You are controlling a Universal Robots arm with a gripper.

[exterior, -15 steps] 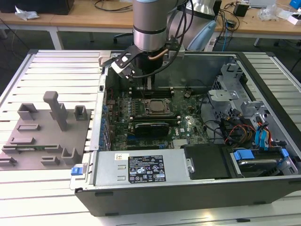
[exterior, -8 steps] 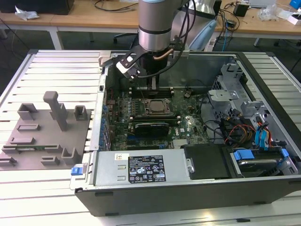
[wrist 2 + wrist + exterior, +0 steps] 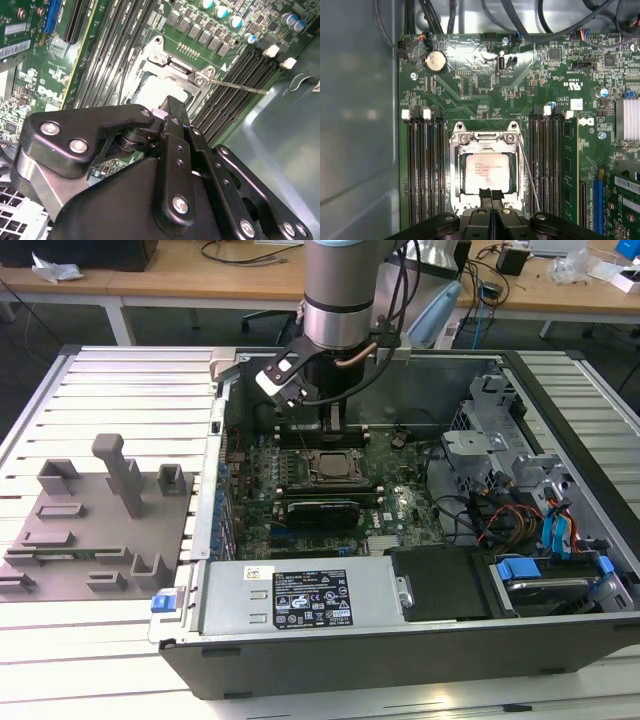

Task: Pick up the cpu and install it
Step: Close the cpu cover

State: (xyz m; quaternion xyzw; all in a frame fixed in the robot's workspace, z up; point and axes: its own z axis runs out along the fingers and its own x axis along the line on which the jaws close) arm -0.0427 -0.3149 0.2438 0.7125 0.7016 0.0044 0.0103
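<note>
The cpu (image 3: 486, 171), a pale silvery square with small print on top, lies flat inside the socket frame (image 3: 486, 140) on the green motherboard. My gripper (image 3: 491, 193) hangs just above the cpu's near edge, its two black fingers pressed together with nothing between them. In the second wrist view the gripper (image 3: 167, 107) and its black linkage cover most of the cpu (image 3: 152, 92), and the metal bracket (image 3: 180, 70) shows beyond it. A thin lever wire (image 3: 527, 170) stands out from the socket's side. In the exterior view the gripper (image 3: 333, 430) sits right over the socket (image 3: 330, 466).
Memory slots (image 3: 422, 165) run along both sides of the socket. A grey box with a large black label (image 3: 300, 600) lies at the case's front left. Drive cages and coloured cables (image 3: 520, 490) crowd the exterior view's right. A grey fixture plate (image 3: 95, 520) lies at its left.
</note>
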